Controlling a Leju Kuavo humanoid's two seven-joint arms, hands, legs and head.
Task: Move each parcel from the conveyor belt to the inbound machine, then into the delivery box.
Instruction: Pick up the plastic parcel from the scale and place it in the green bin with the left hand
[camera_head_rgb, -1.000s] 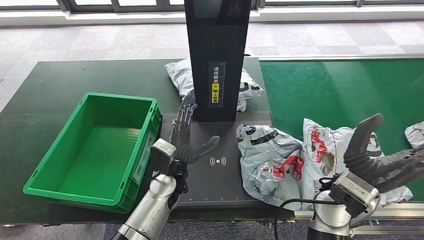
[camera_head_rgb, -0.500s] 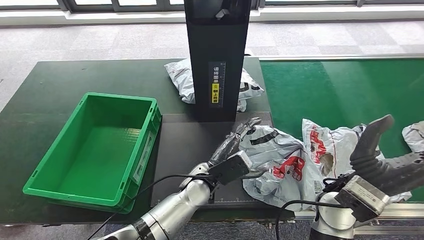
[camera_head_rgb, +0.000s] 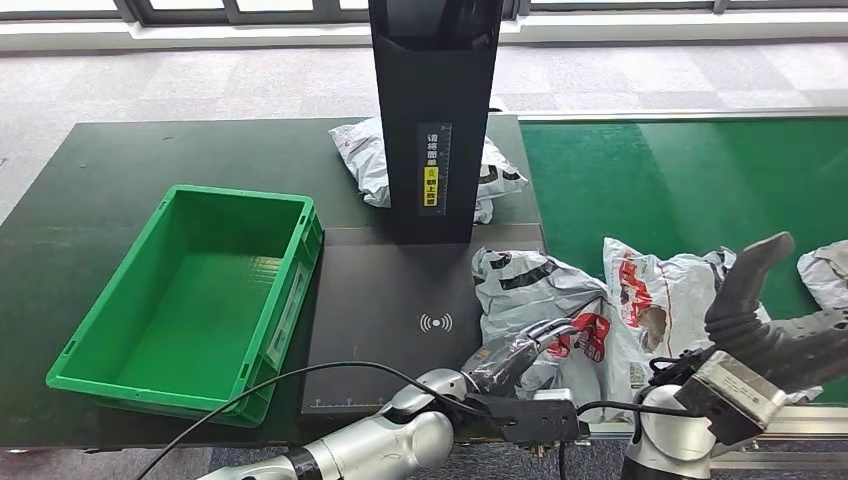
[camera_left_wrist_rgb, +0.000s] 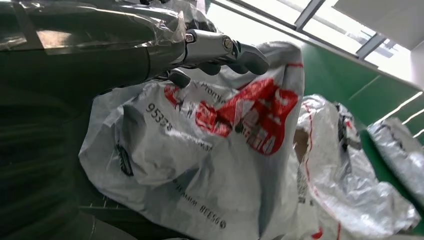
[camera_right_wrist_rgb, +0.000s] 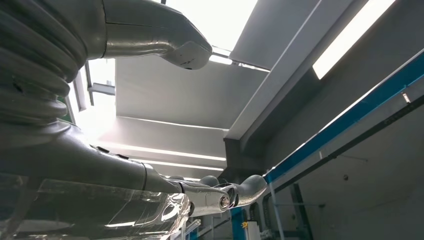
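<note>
Head view: left hand (camera_head_rgb: 520, 352) has swung off the scanner plate (camera_head_rgb: 385, 300), fingers now spread against the near parcel (camera_head_rgb: 545, 320), not gripping. Right hand (camera_head_rgb: 770, 320) spread, empty, unchanged beside second parcel (camera_head_rgb: 655, 290).

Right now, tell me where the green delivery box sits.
In the head view, the green delivery box sits on the dark table's left side, right beside the inbound machine's black scan pad.

High head view, close wrist views.
</note>
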